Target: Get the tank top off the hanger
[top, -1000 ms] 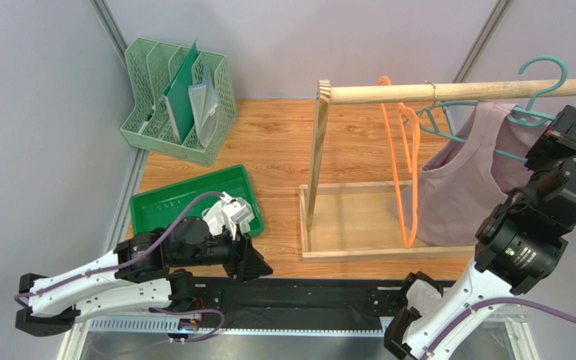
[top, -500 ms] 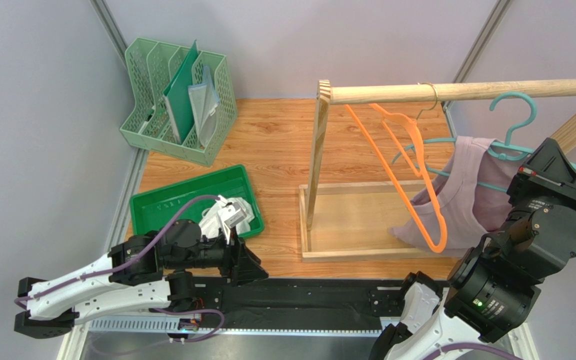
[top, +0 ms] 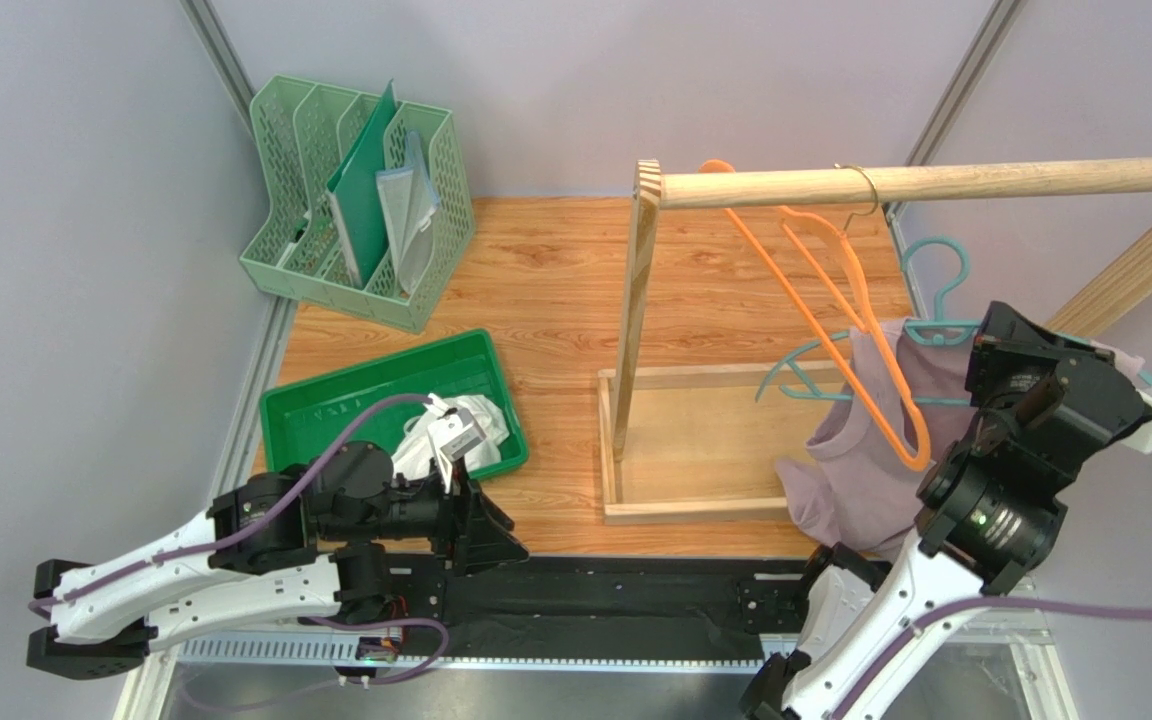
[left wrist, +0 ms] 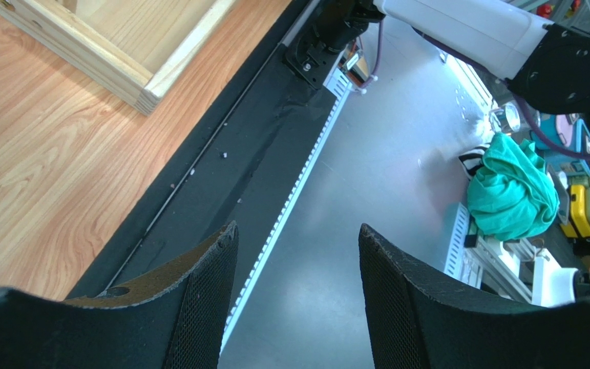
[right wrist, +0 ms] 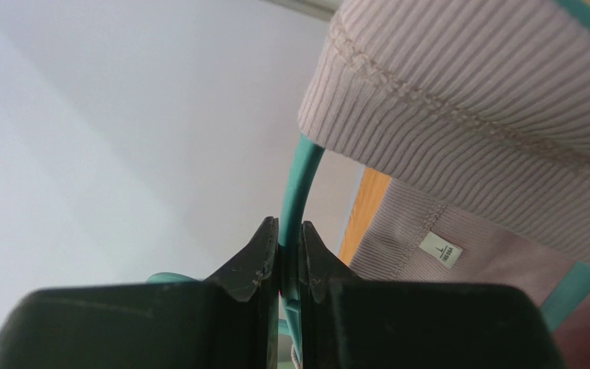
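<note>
A mauve ribbed tank top (top: 860, 480) hangs on a teal hanger (top: 931, 285), which is below the wooden rod (top: 988, 180) and off it. My right gripper (top: 995, 353) is shut on the hanger. In the right wrist view the black fingers (right wrist: 256, 257) pinch the teal hanger (right wrist: 300, 181) just beside the tank top's strap (right wrist: 475, 92), and my right gripper (right wrist: 290, 234) holds nothing else. My left gripper (top: 495, 528) is raised at the table's near edge, far from the garment. Seen from its wrist, my left gripper (left wrist: 298, 242) is open and empty over the black mat.
An orange hanger (top: 838, 315) hangs on the rod, overlapping the teal one. The rack's upright (top: 635, 315) and base frame (top: 702, 503) stand mid-table. A green tray (top: 312, 408) holds a white object (top: 462, 428). A green file organiser (top: 357, 203) sits back left.
My right arm has carried the teal hanger and tank top down and to the left, off the rod. The orange hanger has swung. The left arm has barely shifted.
</note>
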